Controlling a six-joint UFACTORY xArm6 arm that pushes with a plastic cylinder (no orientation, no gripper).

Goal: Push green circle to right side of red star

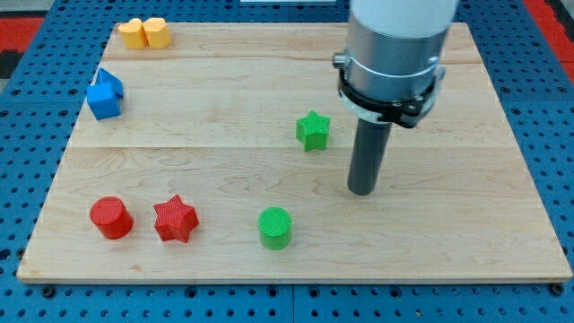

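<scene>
A pale wooden table made of long glued planks, its grain running left to right, fills most of the view. It lies on a blue metal pegboard base dotted with evenly spaced holes, visible along the left, right and near edges. At both far corners a red perforated surface shows. Light is even and soft.
</scene>
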